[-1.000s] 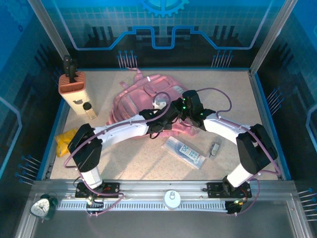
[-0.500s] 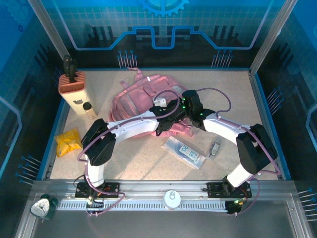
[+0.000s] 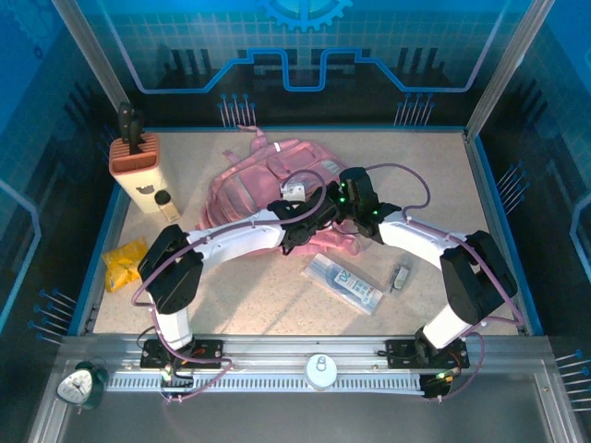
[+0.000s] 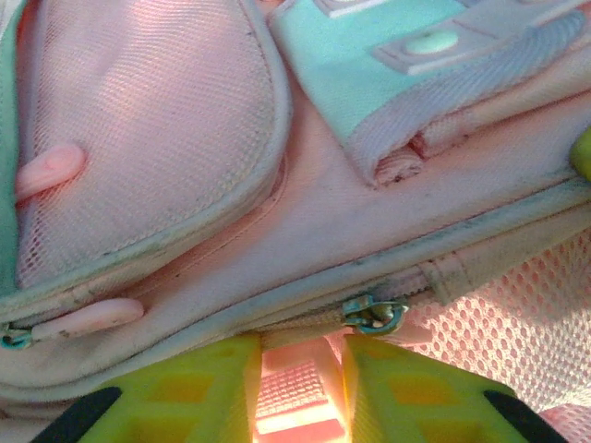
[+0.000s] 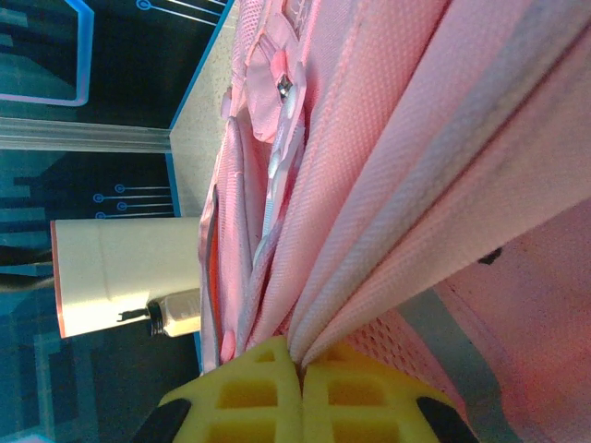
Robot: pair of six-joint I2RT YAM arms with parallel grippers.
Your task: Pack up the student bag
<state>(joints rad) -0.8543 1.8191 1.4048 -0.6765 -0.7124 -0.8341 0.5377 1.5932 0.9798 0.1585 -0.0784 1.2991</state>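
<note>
The student bag (image 3: 247, 185) lies crumpled in the upper middle of the table (image 3: 268, 305). The right gripper (image 5: 301, 362) stays clenched on a fold of the bag's pink fabric. The left gripper (image 4: 291, 355) is partly open and empty just under the zip. Since half a second ago it has slid slightly left, and its elbow now partly covers the yellow packet (image 3: 116, 263) at the left edge.
</note>
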